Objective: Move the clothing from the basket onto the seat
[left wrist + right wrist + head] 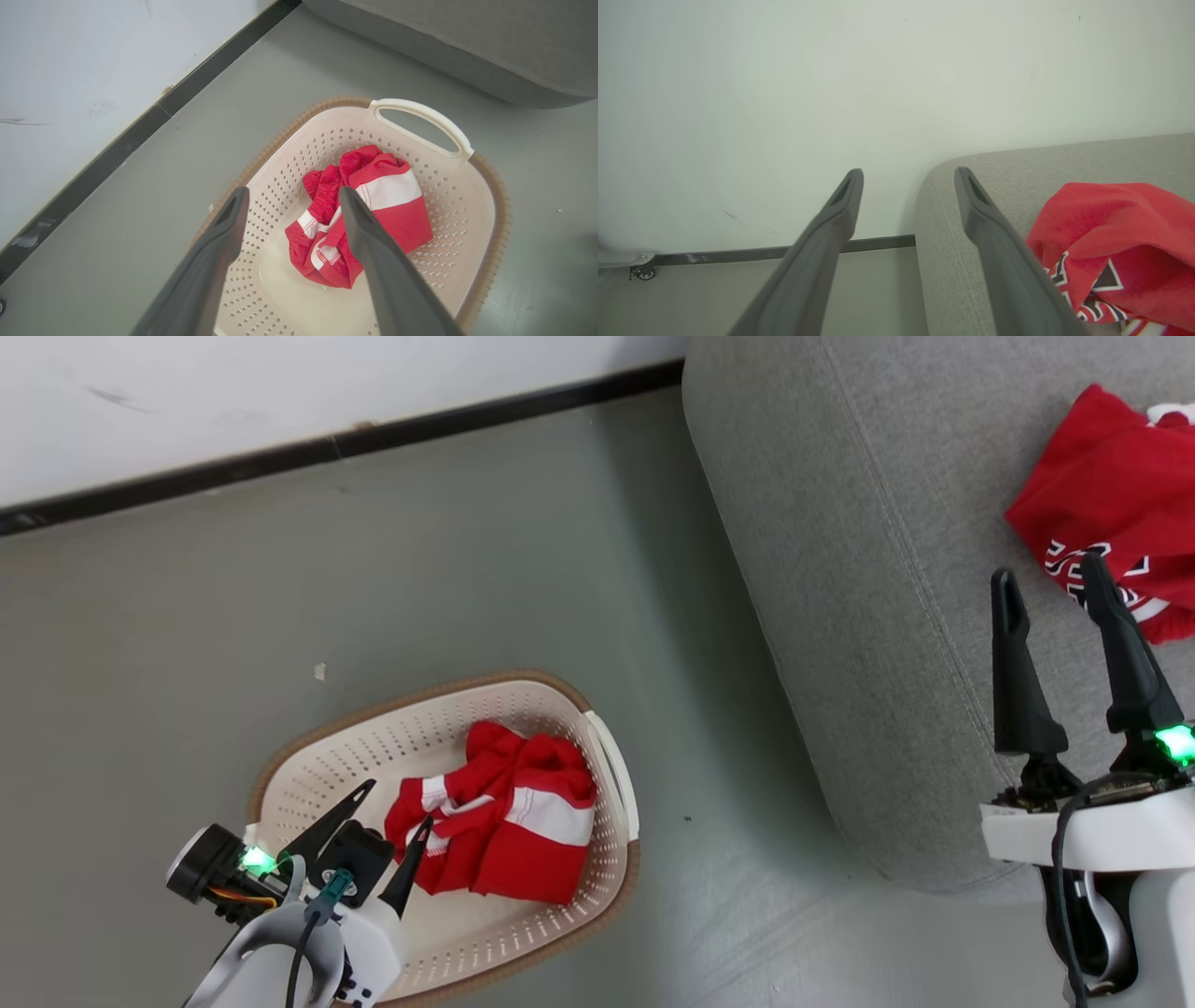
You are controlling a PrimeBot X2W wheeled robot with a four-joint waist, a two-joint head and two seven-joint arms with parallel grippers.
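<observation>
Inspector: Basket (355, 747) position?

Officer: It stands on the grey floor (467, 569), clear of the sofa (840, 569), with bare floor showing between them. It has cream perforated walls, a brown rim and a white handle at the end facing the sofa.

Inspector: Contents?

Officer: One crumpled red garment (509, 821) with white bands. It lies on the basket bottom, bunched toward the handle end. The end away from the handle is bare.

Inspector: Left gripper (399, 803)?

Officer: It is above the basket's bare end, pointing toward the crumpled red garment. The fingers are spread wide with nothing between them. In the head view one fingertip overlaps the edge of the cloth. The left wrist view shows the left gripper (294, 191) raised over the basket (458, 210), looking down on the cloth (397, 205). Contact cannot be confirmed.

Inspector: Second item?

Officer: A lettered red garment (1111, 495) lies on the sofa's seat cushion, well in from the rounded corner nearest the basket. It has black-and-white lettering along its lower folds.

Inspector: Right gripper (1047, 569)?

Officer: It is over the seat cushion, just beside that garment. The fingers are apart and empty. The right wrist view shows the right gripper (909, 171) with the sofa's rounded edge (1017, 172) between its fingers, the wall beyond, and the lettered red garment (1120, 233) outside the right finger.
</observation>
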